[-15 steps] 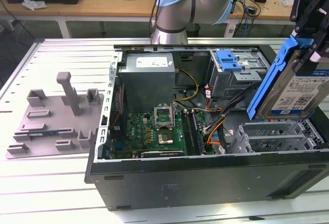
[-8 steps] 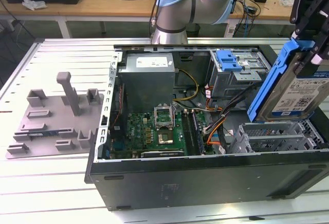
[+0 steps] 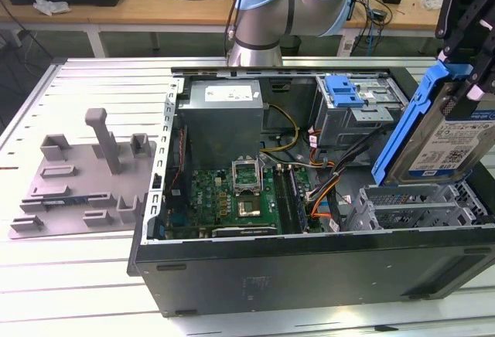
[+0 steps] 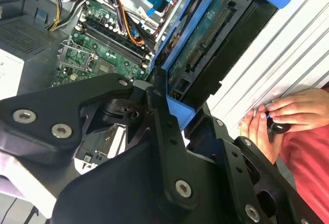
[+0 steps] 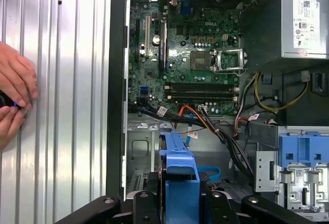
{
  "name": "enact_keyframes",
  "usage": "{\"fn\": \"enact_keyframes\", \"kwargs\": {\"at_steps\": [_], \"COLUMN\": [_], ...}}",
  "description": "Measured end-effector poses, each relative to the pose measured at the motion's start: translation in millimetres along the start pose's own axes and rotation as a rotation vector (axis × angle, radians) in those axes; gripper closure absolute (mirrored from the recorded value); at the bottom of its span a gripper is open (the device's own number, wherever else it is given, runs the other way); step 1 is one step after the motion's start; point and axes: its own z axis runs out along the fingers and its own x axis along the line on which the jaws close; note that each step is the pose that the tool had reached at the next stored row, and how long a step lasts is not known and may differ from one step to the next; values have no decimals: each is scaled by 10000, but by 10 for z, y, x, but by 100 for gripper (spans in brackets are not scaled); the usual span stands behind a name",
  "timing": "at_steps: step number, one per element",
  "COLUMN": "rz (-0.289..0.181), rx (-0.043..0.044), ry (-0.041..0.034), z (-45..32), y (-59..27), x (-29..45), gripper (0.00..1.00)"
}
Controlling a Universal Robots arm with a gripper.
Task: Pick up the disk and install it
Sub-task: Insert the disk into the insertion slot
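Gripper (image 3: pixel 464 70): in the exterior view, clamped on the disk (image 3: pixel 448 140), which hangs tilted on edge above the bay (image 3: pixel 418 205) at the exterior view's right end of the case (image 3: pixel 309 263).
Slip: my guess is that a thin hold on the frame lets the disk twist and jam on the bay walls.
Cables (image 3: pixel 329 175): bunched just beside the bay, so a snag looks likely.
Fixture (image 3: pixel 85 175): grey, outside the case, well apart.
Bracket (image 4: pixel 177 113): in the second wrist view, pinched in the black jaws, with the disk's circuit side showing.
Hands (image 4: pixel 282 116): a person's, on the table (image 5: pixel 67 80) near the case.
Latch (image 5: pixel 303 157): in the first wrist view, a blue one sits on the drive cage nearby.
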Motion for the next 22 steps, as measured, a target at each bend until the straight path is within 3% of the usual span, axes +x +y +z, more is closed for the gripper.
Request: {"fn": "enact_keyframes", "kwargs": {"at_steps": [22], "rz": [13], "rx": [1], "ry": [-1], "z": [30], "y": [10], "x": [1], "gripper": [63]}}
